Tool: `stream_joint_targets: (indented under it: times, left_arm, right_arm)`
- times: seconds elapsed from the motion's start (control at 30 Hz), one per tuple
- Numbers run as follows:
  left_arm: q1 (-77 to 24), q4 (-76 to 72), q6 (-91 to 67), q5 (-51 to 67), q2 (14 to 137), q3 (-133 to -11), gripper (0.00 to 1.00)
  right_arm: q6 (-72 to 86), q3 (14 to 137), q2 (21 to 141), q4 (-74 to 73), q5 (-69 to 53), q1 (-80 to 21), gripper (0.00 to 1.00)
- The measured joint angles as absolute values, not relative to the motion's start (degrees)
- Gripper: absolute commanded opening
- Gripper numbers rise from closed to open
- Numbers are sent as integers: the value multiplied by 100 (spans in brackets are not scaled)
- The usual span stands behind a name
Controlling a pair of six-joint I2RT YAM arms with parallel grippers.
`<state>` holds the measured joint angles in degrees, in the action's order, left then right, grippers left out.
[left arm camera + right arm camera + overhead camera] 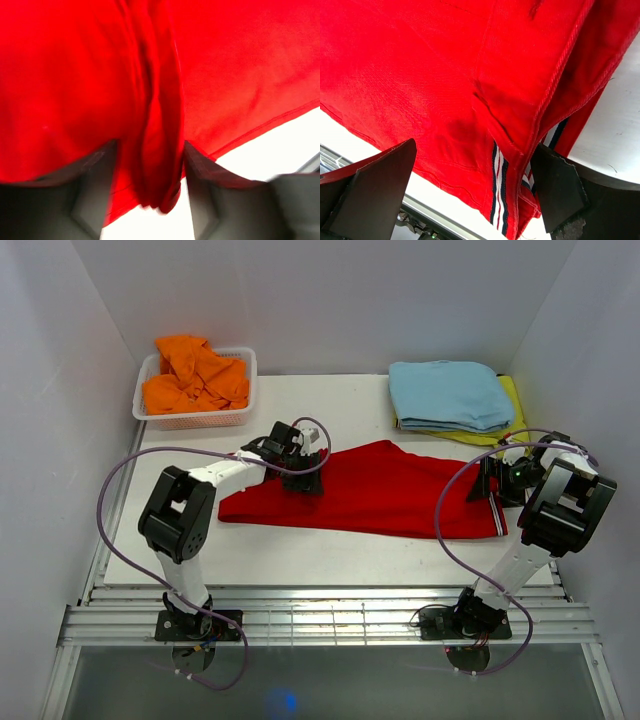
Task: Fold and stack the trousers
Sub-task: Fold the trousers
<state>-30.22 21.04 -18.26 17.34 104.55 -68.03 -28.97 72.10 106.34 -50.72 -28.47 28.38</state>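
The red trousers [390, 490] lie flat across the middle of the white table, legs to the left and the white-and-dark striped edge [499, 523] at the right end. My left gripper [305, 480] is over their left part. In the left wrist view it [150, 150] is partly open around a bunched fold of the red fabric [240, 60], lifted slightly off the table. My right gripper [497, 490] is at the striped end. In the right wrist view it [475, 150] is open wide, with its fingers on either side of the striped hem [498, 185] of the trousers [420, 65].
A white basket [195, 420] with an orange garment [195, 375] stands at the back left. A folded light blue garment [450, 392] lies on a yellow one [513, 400] at the back right. White walls close in three sides. A metal rail [320, 620] runs along the front.
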Motion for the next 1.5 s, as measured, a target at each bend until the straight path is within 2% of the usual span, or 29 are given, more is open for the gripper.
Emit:
stream_joint_targets:
  times: [0.1, 0.27, 0.43, 0.7, 0.77, 0.8, 0.97, 1.33, 1.43, 1.5]
  left_arm:
    - [-3028, 2040, -1822, 2021, 10396, -6807, 81]
    - [-3048, 2056, -1787, 2272, 9994, -6810, 88]
    - [-3050, 2226, -1732, 1815, 9424, -6871, 84]
    - [-3076, 2593, -1535, 1039, 9367, -7061, 84]
    - [-3203, 2648, -1573, 797, 9456, -7161, 84]
    - [-3275, 2657, -1592, 725, 9531, -7227, 84]
    - [-3583, 2626, -1767, 390, 10173, -7596, 84]
    - [-3820, 2587, -2121, -255, 11093, -7730, 68]
    - [-3850, 2528, -2145, -292, 11115, -7782, 60]
    - [-3868, 2517, -2167, -303, 11115, -7802, 46]
  right_arm:
    - [-2899, 7210, 10634, -5070, -2849, 2838, 98]
    - [-2904, 7210, 10634, -5070, -2849, 2838, 98]
    - [-2961, 7210, 10634, -5078, -2869, 2838, 97]
    - [-3039, 7212, 10565, -5094, -2823, 2838, 98]
    - [-3028, 7216, 10562, -5096, -2792, 2838, 100]
    - [-3024, 7223, 10562, -5098, -2775, 2838, 97]
    - [-3013, 7260, 10512, -5111, -2676, 2838, 96]
    - [-2991, 7478, 10481, -5103, -2346, 2838, 96]
    - [-2952, 7478, 10484, -5087, -2305, 2838, 99]
    - [-2934, 7476, 10484, -5072, -2276, 2838, 100]
